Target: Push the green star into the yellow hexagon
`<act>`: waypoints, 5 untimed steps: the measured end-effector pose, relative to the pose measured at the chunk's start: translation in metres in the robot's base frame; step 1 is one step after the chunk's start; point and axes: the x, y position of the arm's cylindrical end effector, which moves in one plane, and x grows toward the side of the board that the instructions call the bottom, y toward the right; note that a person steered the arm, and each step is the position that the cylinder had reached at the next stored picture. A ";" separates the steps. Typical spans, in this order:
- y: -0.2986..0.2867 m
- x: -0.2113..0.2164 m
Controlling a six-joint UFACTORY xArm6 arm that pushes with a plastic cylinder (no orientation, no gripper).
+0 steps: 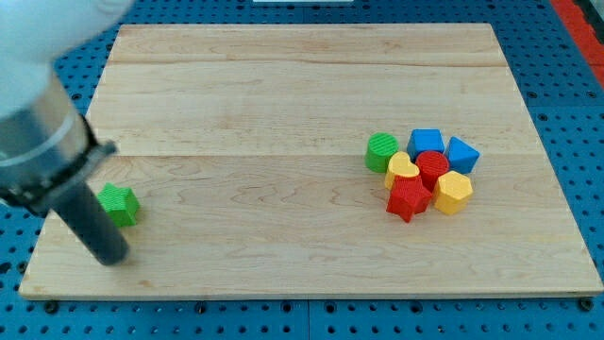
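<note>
Around yellow hexagon (453,192): red star (409,197), clustered blocks.

A wooden table (283,94) lies on a blue perforated surface (576,142). Toward its 3 o'clock side sits a tight cluster: a green cylinder (382,151) at 9 o'clock, a blue cube (427,143) at 12, a blue block (461,154) at 2, a red cylinder (433,167) central, a yellow heart (402,169) beside it, and a red star (409,197) at 7.

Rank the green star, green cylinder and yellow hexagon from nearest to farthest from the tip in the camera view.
1. Green star, just behind my tip, at the view's left.
2. Green cylinder, left edge of the right-hand cluster.
3. Yellow hexagon, cluster's lower right.
</note>
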 end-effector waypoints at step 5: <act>0.067 -0.063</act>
